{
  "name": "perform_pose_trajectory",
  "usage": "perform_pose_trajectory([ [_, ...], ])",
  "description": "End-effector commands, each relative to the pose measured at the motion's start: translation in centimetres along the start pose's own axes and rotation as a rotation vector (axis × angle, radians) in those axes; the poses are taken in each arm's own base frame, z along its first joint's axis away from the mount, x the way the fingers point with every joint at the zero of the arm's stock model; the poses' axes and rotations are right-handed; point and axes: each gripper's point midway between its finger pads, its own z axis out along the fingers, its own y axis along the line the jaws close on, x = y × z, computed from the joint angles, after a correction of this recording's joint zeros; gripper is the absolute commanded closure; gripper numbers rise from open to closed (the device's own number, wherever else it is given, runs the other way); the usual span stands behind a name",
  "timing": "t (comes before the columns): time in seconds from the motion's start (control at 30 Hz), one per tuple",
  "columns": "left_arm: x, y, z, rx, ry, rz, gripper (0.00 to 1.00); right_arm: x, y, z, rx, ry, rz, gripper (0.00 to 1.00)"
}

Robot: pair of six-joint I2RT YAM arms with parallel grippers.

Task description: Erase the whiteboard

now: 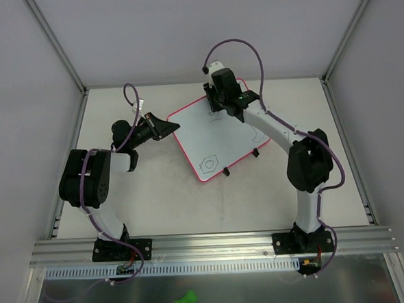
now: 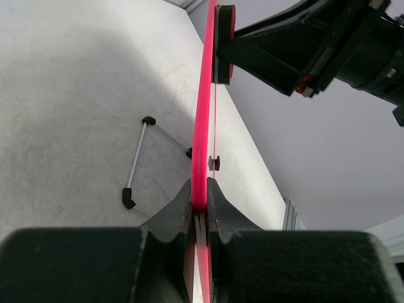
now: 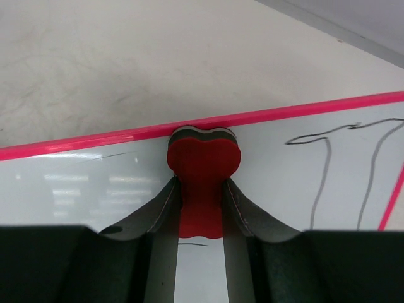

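Observation:
The whiteboard (image 1: 218,140), white with a pink frame, is held up at a slant above the table, turned like a diamond. A hexagon doodle (image 1: 208,163) sits near its front corner. My left gripper (image 1: 165,126) is shut on the board's left frame edge; in the left wrist view the jaws (image 2: 199,189) clamp the pink frame (image 2: 203,95), seen edge-on. My right gripper (image 1: 219,102) is over the board's far part, shut on a red eraser (image 3: 203,161). The eraser's dark felt end presses on the board just inside the pink frame (image 3: 95,142). Dark marker lines (image 3: 325,167) run to the eraser's right.
A white rod foot with black ends (image 2: 137,161) shows beside the board's underside, and black feet (image 1: 255,151) show at its near right edge. A metal rail (image 1: 214,243) carries both arm bases. A green bone-shaped thing (image 1: 186,301) lies below the rail. Enclosure walls surround the table.

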Motion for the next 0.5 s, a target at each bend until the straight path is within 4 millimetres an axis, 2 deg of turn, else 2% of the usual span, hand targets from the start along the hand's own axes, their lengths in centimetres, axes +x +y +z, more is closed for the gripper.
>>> perform_pose_trajectory([
  [0.0, -0.2, -1.3, 0.5, 0.058, 0.001, 0.163, 1.0, -1.1, 6.1, -2.1, -0.146, -0.034, -0.113, 1.0],
  [0.03, -0.3, -1.3, 0.5, 0.057, -0.002, 0.165, 1.0, -1.0, 7.7, -2.4, -0.17, -0.039, -0.137, 1.0],
  [0.1, -0.2, -1.3, 0.6, 0.059, 0.003, 0.164, 1.0, -1.0, 9.1, -2.8, -0.196, -0.044, -0.168, 1.0],
  [0.13, -0.2, -1.3, 0.6, 0.06, 0.004, 0.166, 1.0, -0.8, 10.6, -3.1, -0.223, -0.045, -0.187, 1.0],
  [0.23, -0.2, -1.4, 0.6, 0.06, 0.004, 0.166, 1.0, -0.1, 12.5, -3.4, -0.239, -0.044, -0.245, 1.0],
  [0.33, -0.1, -1.4, 0.7, 0.061, 0.005, 0.166, 1.0, 0.5, 13.2, -3.2, -0.245, -0.032, -0.261, 1.0],
  [0.47, 0.0, -1.4, 0.7, 0.063, 0.008, 0.169, 1.0, 0.2, 11.8, -2.8, -0.172, -0.035, -0.244, 1.0],
])
